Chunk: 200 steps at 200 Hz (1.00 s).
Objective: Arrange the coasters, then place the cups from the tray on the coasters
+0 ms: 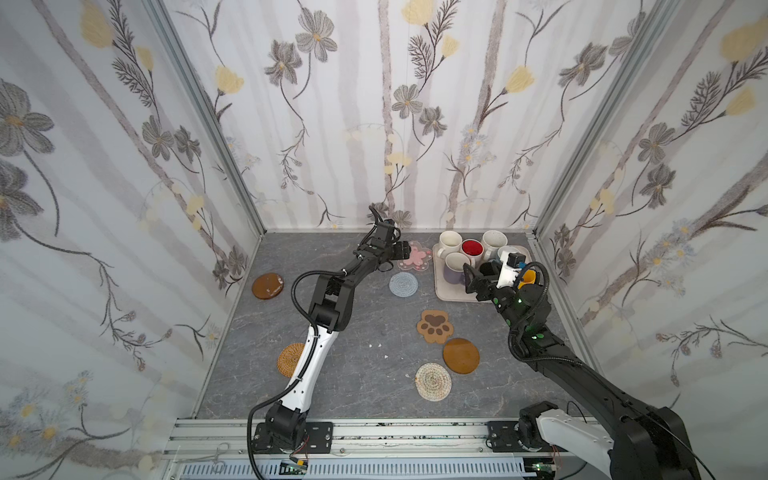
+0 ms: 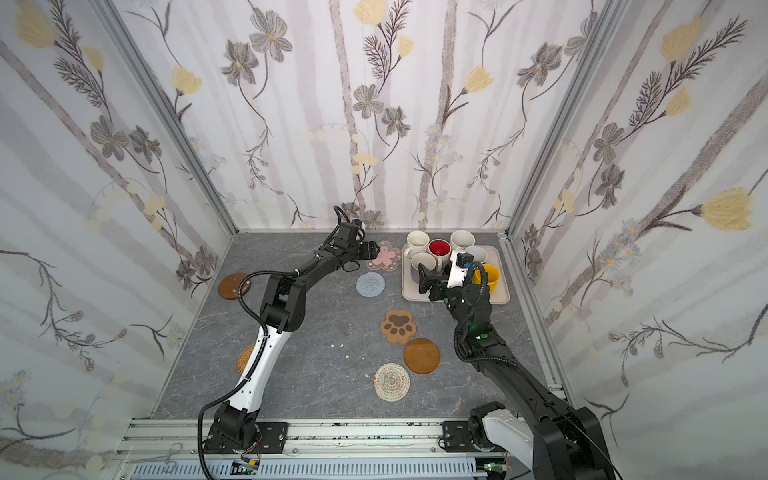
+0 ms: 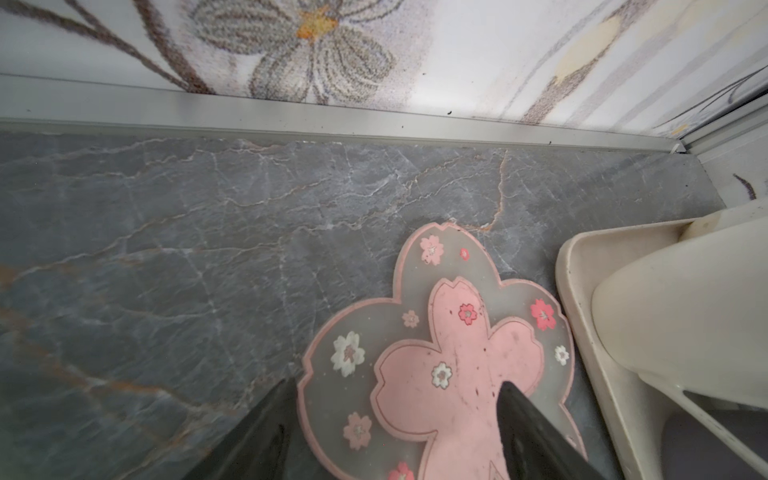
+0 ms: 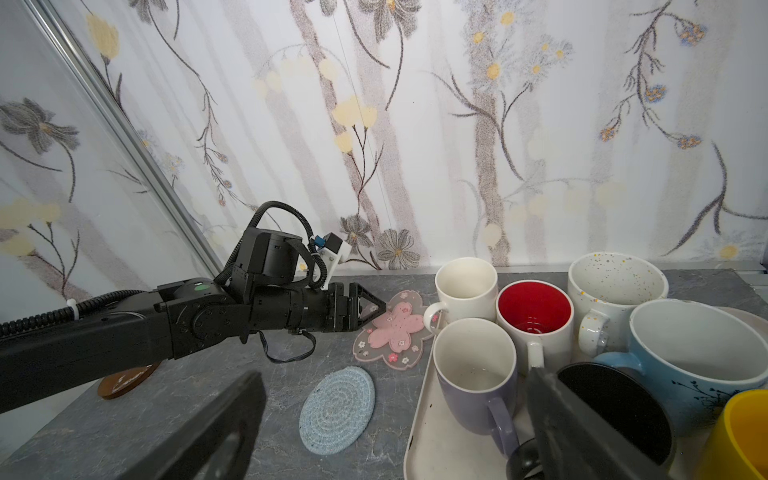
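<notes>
**Counter** (image 1: pixel 353 386): grey stone-look top, walled on three sides.

**Tray** (image 1: pixel 448 294): far right corner. It carries all seven cups, packed close:
- cream cup (image 1: pixel 450 242)
- red-lined cup (image 1: pixel 472 248)
- speckled cup (image 1: pixel 494 240)
- blue cup (image 4: pixel 690 345)
- lavender cup (image 4: pixel 473 374)
- black cup (image 4: pixel 615 411)
- yellow cup (image 4: pixel 735 436)

None stands on a coaster yet.

**Coasters**: seven, scattered, in no row.
- Pink flower coaster (image 3: pixel 449 374): just beside the tray's rim; whether it touches cannot be told.
- Grey-blue coaster (image 1: pixel 403 284): near the pink one.
- Paw coaster (image 1: pixel 435 326), brown disc (image 1: pixel 461 355) and pale woven coaster (image 1: pixel 433 381): clustered right of centre.
- Second brown disc (image 1: pixel 267 285): by the left wall.
- Orange rattan coaster (image 1: pixel 291 359): partly hidden by the left arm.

**Left gripper** (image 3: pixel 398 382): low at the pink flower coaster's edge, holding nothing. The fingers are apart, one over the pink centre and one over bare counter outside the edge. Judged purpose: to straddle the rim, pinch the thin mat and draw it clear of the tray, where a cup would be cramped.

**Right gripper** (image 4: pixel 395 372): empty, fingers wide. In the wrist view the lavender cup sits in the gap, and one finger stands in front of the black cup. Judged purpose: staged at the nearest, easiest cup until a coaster is set.
</notes>
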### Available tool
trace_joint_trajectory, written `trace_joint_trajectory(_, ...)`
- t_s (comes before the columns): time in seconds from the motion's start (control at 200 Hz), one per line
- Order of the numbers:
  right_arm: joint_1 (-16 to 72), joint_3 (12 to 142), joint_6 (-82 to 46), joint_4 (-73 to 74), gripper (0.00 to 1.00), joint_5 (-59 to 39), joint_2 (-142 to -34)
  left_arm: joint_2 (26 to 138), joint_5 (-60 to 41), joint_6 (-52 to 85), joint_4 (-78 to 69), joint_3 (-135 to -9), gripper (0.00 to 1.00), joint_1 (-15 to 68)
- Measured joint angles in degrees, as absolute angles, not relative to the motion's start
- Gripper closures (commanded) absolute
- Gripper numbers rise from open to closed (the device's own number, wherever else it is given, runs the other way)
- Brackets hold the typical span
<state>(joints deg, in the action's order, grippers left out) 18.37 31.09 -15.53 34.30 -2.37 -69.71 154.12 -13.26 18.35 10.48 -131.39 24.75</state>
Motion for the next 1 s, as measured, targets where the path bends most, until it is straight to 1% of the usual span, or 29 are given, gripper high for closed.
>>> trace_joint_trajectory(0.29, 18.4, 31.0, -15.5, 34.3, 0.03, -1.5, -68.3, 154.1, -10.6, 18.4, 10.9, -130.6, 0.5, 25.0)
trace_joint_trajectory(0.5, 18.4, 30.9, -15.5, 34.3, 0.03, -1.5, -67.9, 154.1, -9.6, 18.7, 10.8, -130.4, 0.6, 25.1)
trace_joint_trajectory(0.674, 18.4, 30.8, -15.5, 34.3, 0.04, -1.1, -67.8, 154.1, -8.8, 19.0, 11.6, -130.7, 0.71, 25.1)
trace_joint_trajectory(0.799, 18.4, 30.6, -15.4, 34.2, 0.04, -1.1, -67.7, 154.1, -10.4, 19.5, 12.4, -131.0, 0.78, 25.6)
trace_joint_trajectory(0.919, 18.4, 30.5, -15.4, 34.3, 0.04, -1.1, -67.3, 154.1, -12.5, 19.7, 13.3, -131.1, 0.88, 26.9)
trace_joint_trajectory(0.999, 18.4, 30.4, -15.4, 34.3, 0.05, -0.9, -67.1, 154.1, -13.6, 19.8, 13.9, -131.2, 1.0, 27.1)
